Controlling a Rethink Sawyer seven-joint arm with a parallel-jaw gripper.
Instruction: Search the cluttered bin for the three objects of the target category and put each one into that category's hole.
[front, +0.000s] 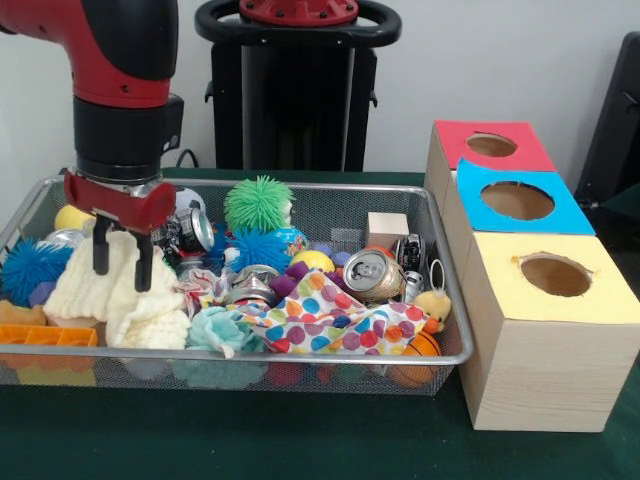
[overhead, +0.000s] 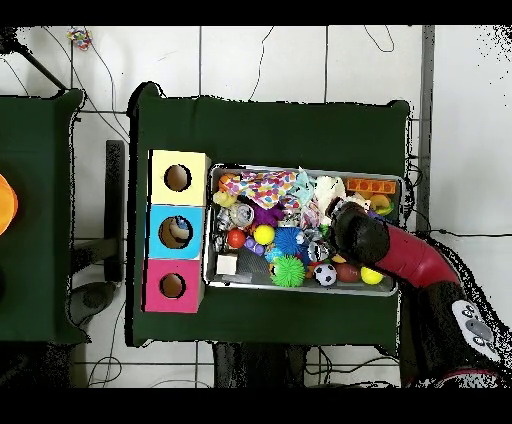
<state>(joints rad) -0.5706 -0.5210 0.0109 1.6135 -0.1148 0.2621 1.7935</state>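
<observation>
The cream towel (front: 85, 290) lies heaped at the 9 o'clock end of the wire bin (front: 300, 357), and it looks to be the piece we are after, since the pincer (front: 122, 278) hangs right over it. The pincer is spread wide and holds nothing. Its two black fingers (front: 100, 250) stand down against the folds, one on each side of a ridge of cloth.

To do this grasp well, we sink a little deeper so that the fingers bite a thick fold and not a loose edge. Then we close firmly and lift straight up. The orange block (front: 50, 335) sits at 7 o'clock of the towel and the pale teal cloth (front: 220, 330) at 4 o'clock, both close enough to snag, so a slow rise lets the towel slide free of them. At 3 o'clock, the dotted cloth (front: 330, 320) spreads across the middle of the bin, and we judge it a likely later pick of the same kind.

Beyond the bin's 3 o'clock end, three boxes stand on the green bench (front: 250, 440), with a yellow hole (front: 555, 275), a blue hole (front: 517, 200) and a red hole (front: 491, 145). We cannot tell from here which one takes cloth. A limp towel will need bunching over the opening.
</observation>
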